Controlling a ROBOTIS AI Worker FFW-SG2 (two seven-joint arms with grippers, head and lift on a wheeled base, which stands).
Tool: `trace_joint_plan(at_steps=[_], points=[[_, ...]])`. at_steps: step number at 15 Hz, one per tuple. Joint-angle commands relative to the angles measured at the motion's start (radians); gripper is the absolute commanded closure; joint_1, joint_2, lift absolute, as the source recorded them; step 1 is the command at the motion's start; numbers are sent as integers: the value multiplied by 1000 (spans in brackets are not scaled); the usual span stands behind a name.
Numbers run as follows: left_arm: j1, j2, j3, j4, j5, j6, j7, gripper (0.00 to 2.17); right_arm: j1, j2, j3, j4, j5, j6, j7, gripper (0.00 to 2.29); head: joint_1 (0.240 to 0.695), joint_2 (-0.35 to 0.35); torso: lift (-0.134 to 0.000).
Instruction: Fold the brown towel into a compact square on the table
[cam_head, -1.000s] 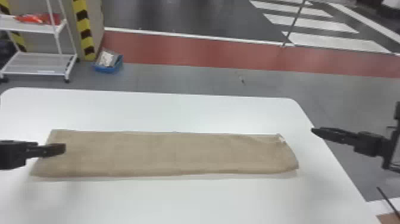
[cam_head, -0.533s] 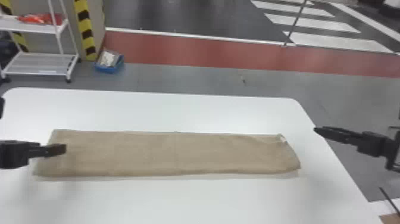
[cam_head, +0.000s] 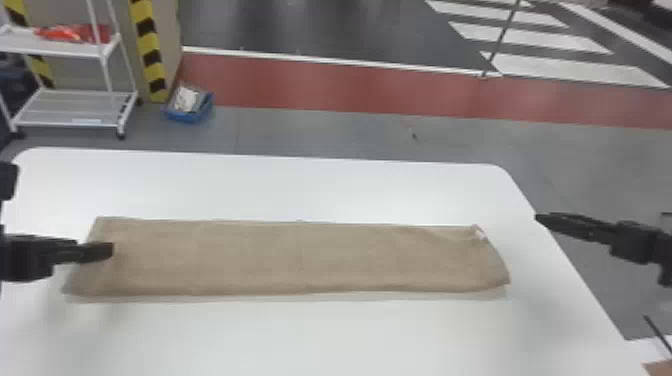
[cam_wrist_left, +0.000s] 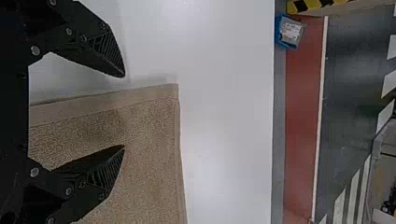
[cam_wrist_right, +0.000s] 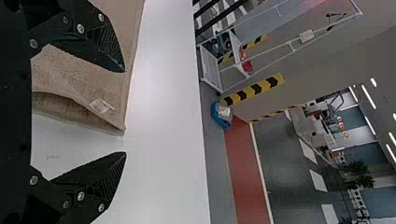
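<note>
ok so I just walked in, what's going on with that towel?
A robot is folding it. The brown towel lies on the white table as a long, layered strip, not yet a square. The left hand is open over its left end, the right hand open near the right end. Neither is gripping the cloth.

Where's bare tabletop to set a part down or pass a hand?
Bare table: strip between towel and far edge; broad patch on the towel's near side; smaller patch between towel's right end and table's right edge, with the right gripper near that edge. Crowded: towel's left end, left gripper over it.
</note>
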Motion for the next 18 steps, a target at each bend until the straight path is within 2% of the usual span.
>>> trace_joint_plan(at_steps=[1, 5, 7, 9, 10, 12, 13, 15, 18], points=[[-5, 0, -16, 7, -9, 0, 2, 417, 0, 0, -4, -6, -2, 1, 0, 292, 695, -206, -124], [-7, -2, -40, 8, -57, 28, -2, 417, 5, -2, -21, -11, -5, 7, 11, 292, 695, -213, -124], [-7, 0, -42, 8, -58, 49, -9, 421, 5, 0, -22, -18, -5, 10, 11, 292, 695, -216, -124], [-7, -2, -42, 2, -57, 86, -21, 714, 6, 1, -22, -20, -7, 16, 11, 292, 695, -217, -124], [-7, 0, -42, -4, -57, 101, -25, 731, 8, 1, -24, -20, -7, 16, 11, 292, 695, -220, -124], [-8, 0, -40, -24, -52, 126, -29, 1308, 11, 1, -25, -21, -7, 16, 11, 292, 695, -223, -124], [1, 0, -40, -53, -45, 129, -29, 1386, 14, 3, -29, -29, -8, 19, 11, 292, 695, -224, -124], [15, 0, -30, -105, -6, 141, -35, 1386, 23, 10, -30, -40, -12, 28, 11, 292, 695, -227, -124], [4, -6, -7, -171, 66, 255, -37, 1389, 28, 35, -36, -51, -21, 19, 3, 292, 695, -240, -124]])
